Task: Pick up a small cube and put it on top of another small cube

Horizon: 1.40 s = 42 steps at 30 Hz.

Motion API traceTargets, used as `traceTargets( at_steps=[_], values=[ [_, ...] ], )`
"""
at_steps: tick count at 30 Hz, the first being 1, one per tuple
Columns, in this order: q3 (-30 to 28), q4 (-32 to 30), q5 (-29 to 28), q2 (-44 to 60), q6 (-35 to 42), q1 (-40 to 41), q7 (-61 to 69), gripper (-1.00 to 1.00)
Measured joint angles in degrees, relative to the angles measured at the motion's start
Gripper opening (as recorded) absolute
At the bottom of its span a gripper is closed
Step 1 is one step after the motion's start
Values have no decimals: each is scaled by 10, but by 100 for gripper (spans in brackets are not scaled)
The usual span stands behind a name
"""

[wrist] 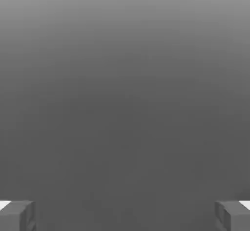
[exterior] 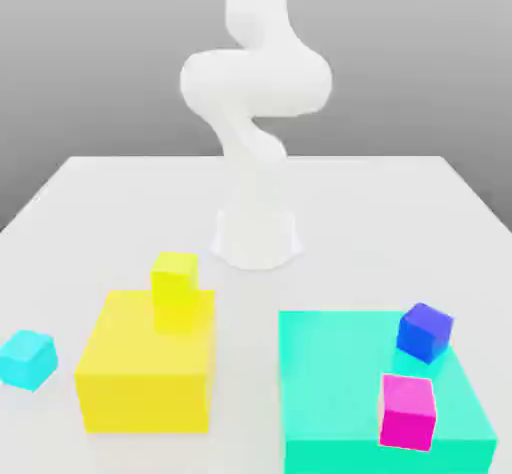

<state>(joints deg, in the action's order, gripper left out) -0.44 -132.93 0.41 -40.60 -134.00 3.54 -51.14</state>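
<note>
Cyan small cube (exterior: 27, 358) sits on the white table (exterior: 120, 202) at the exterior view's far left, low in the picture, with bare table all around it and nothing touching it. Just to its right in that view stands a large yellow block (exterior: 145, 377), near the cyan cube but apart from it. A small yellow cube (exterior: 175, 284) rests on top of that block, toward its back edge.

Well apart, on the exterior view's right, lies a large flat turquoise-green block (exterior: 330, 382). The dark blue small cube (exterior: 425, 331) sits on its top surface near the back right corner, turned a little so that one edge faces the camera. A small magenta cube (exterior: 408, 412) stands on the same block, in front of the dark blue one and close to it; whether the two touch cannot be told.

Behind all the blocks, the white arm (exterior: 255, 82) rises from its round base (exterior: 257, 237) near the middle of the table and curves upward out of the picture.

In the hand view the tool (wrist: 125, 215) points at plain grey background. Its two grey fingers (wrist: 17, 215) show at opposite edges, spread wide, with nothing between them.
</note>
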Motion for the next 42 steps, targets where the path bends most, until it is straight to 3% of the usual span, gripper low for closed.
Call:
traceTargets(
  at_steps=[18,25,29,30,37,42],
  values=[
    [-75,-83,17,377,-160,218,-392,0],
    [-111,-110,60,525,-224,272,-507,0],
    [-84,-99,98,608,-286,298,-491,0],
    [-75,-95,105,627,-301,306,-485,-100],
    [-73,-94,106,631,-306,308,-485,-100],
    [-102,-110,64,543,-236,287,-516,-100]
  ],
)
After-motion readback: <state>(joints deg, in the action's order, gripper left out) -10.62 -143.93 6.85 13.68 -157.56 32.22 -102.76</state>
